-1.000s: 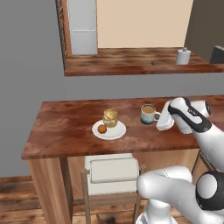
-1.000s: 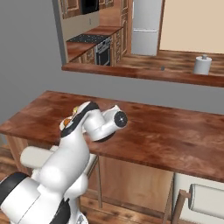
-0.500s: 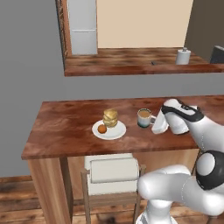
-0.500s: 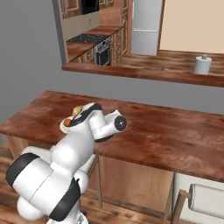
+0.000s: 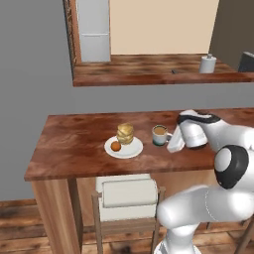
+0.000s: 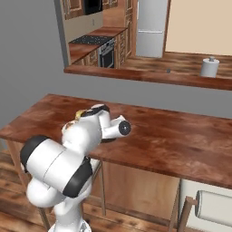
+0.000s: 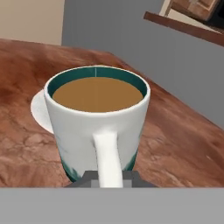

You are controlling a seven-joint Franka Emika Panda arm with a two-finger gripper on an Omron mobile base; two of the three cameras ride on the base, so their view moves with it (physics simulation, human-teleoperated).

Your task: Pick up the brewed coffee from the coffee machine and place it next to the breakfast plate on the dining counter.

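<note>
We are looking at the dining counter point(image 5: 74, 149), a long reddish-brown wooden top that is carrying only the plate of food. The breakfast plate point(image 5: 123, 148) is sitting toward the left end of it, and the brewed coffee point(image 5: 159, 135) is held upright in the gripper above the wood just beside the plate, apart from its rim.

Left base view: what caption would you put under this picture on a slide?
Robot hand holding a mug of coffee by its handle beside the breakfast plate on the wooden counter.
</note>
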